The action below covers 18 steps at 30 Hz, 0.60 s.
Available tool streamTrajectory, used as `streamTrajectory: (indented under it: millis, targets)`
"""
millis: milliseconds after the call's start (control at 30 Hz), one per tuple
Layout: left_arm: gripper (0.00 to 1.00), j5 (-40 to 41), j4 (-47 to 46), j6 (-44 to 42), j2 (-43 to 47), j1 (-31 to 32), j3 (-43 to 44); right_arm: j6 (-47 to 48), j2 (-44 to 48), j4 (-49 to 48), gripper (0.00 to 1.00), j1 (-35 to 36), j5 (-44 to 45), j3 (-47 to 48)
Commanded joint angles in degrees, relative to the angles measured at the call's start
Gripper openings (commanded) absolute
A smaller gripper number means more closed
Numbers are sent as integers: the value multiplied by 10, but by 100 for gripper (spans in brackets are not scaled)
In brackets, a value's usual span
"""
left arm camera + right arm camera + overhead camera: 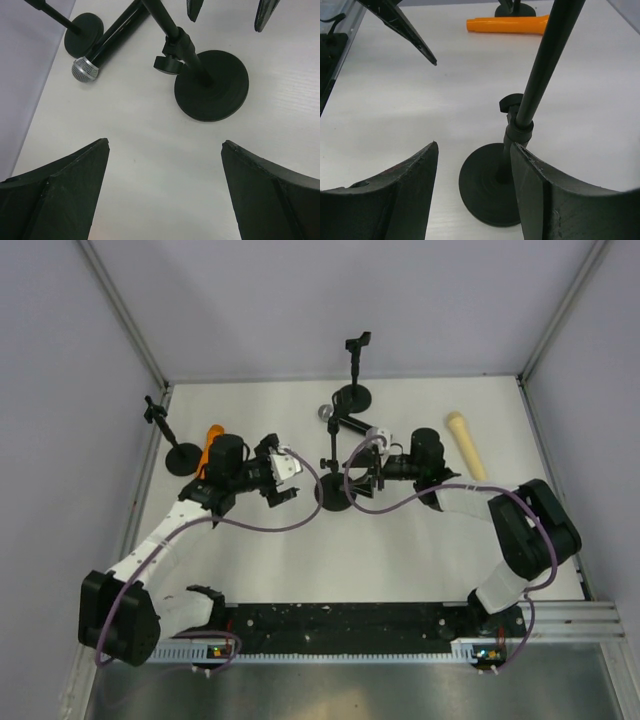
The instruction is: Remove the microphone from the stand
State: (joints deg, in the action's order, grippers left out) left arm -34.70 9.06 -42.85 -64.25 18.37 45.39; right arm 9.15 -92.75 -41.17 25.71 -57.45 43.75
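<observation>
A black microphone with a silver mesh head (327, 412) lies on the table behind the middle stand (335, 495). It also shows in the left wrist view (85, 69), with its head resting on the table beyond the stand's pole (182, 45). My left gripper (290, 476) is open and empty just left of the stand's base (211, 85). My right gripper (358, 472) is open just right of the stand. In the right wrist view the pole (542, 70) stands close against the right-hand finger (545, 195), and the round base (485, 185) lies between the fingers.
An empty stand (353, 395) stands at the back centre and another (183, 458) at the left wall. An orange microphone (212, 440) lies behind my left arm and also shows in the right wrist view (507, 25). A cream one (466, 445) lies at the right.
</observation>
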Motion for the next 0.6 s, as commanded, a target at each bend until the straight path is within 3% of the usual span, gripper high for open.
streamTrajectory:
  millis: [0, 100, 267, 567]
  targets:
    - [99, 38, -28, -89, -42, 25, 36, 98, -21, 95, 59, 2, -28, 61]
    - [99, 53, -34, -101, -67, 49, 50, 139, -25, 151, 59, 1, -3, 91]
    - [99, 56, -54, -75, -91, 68, 67, 151, -38, 148, 59, 1, 17, 117]
    - [97, 62, -138, -20, -115, 99, 39, 47, -85, 10, 54, 7, -4, 89]
